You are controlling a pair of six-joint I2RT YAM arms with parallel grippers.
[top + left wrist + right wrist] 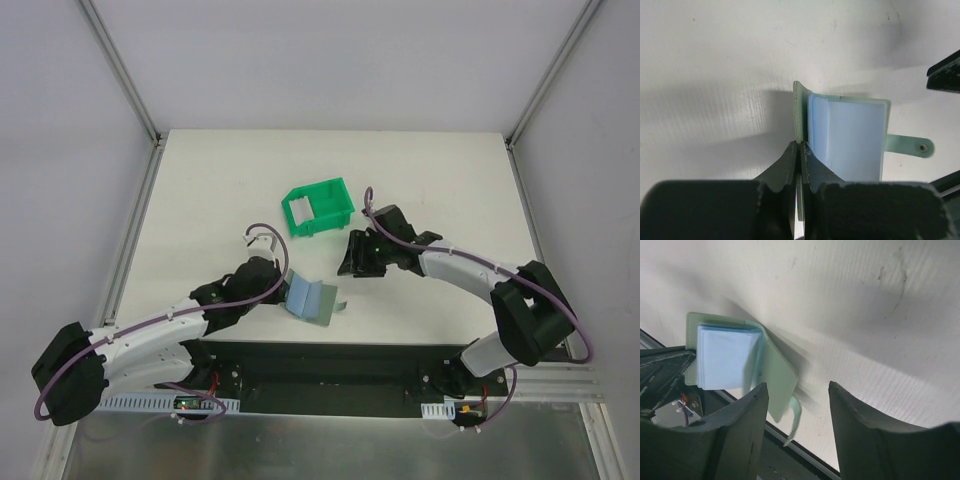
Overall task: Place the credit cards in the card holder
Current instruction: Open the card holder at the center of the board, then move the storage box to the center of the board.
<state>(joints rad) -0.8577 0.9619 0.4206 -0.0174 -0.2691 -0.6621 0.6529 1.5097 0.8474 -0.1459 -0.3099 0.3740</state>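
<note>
Currently the left end effector [799, 149] is clamped on the raised leaf of the card holder [847, 137], which lies open at the surface's near edge. The right end effector [797, 390], fingers apart and empty, hovers just to its right. No credit cards show clearly; they may be in the green bin [340, 192].

From above and behind the arms, your top view looks down on the whole table [220, 190], bases along the bottom edge, the holder [310, 297] small at lower centre. Your left wrist view sits very close, looking along its own fingers [785, 167] at bottom centre onto the holder [850, 140], right of centre. Your right wrist view looks past its fingers [740, 430] from slightly farther off, the holder [730, 357] at left. All three views share it.
</note>
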